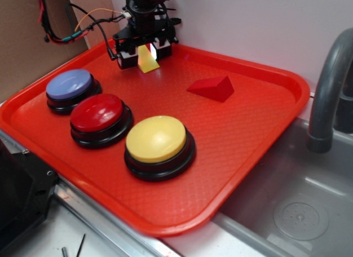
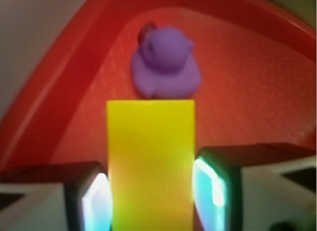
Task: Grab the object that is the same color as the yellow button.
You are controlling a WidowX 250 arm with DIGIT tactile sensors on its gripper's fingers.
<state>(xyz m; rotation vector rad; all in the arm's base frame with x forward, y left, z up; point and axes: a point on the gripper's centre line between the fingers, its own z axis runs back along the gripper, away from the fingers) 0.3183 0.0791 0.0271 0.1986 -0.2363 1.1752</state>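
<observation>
Smooth yellow wedge (image 2: 151,166) pinched between glossy jaws

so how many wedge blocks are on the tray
2. The yellow wedge sits between the claw's fingers at the tray's far edge. The red wedge lies free to its right. None seems hidden.

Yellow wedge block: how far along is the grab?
Done: the gripper has reached the small yellow wedge block at the red tray's far edge, not the large yellow domed button. In hand: fingers flank the block; firm contact is unclear. Left: lifting; the block looks still on the tray.
</observation>
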